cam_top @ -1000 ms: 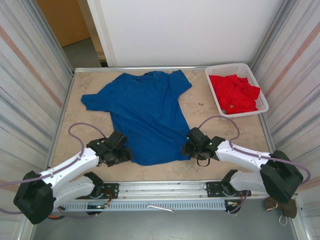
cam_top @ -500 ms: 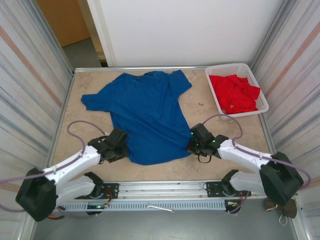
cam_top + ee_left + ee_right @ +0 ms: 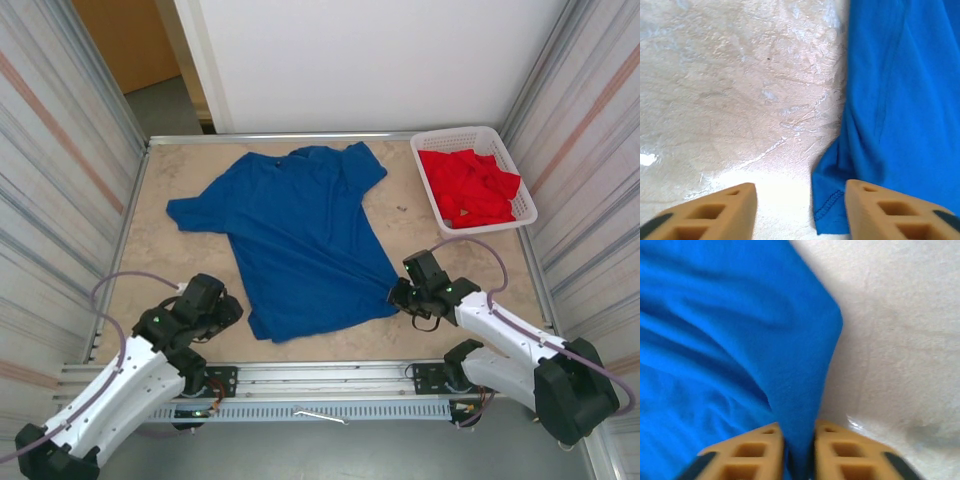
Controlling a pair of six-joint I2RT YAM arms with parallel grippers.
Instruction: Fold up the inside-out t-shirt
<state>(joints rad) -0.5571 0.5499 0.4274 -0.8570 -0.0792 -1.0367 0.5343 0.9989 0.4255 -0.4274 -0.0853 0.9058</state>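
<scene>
A white plastic basket (image 3: 455,134) sits at the far right corner of the beige table (image 3: 180,270), holding crumpled red clothes (image 3: 470,185). A metal rail (image 3: 330,378) runs along the near edge.

The t-shirt (image 3: 300,235) is plain royal blue, with matching hem stitching beside the left gripper's (image 3: 800,200) tan-orange fingers (image 3: 715,212). The right gripper's (image 3: 799,432) fingers (image 3: 850,455) are the same tan-orange. The table (image 3: 160,260) beneath is mottled beige. Beyond the right gripper are red garments (image 3: 470,185) in a white lattice basket (image 3: 455,133).
</scene>
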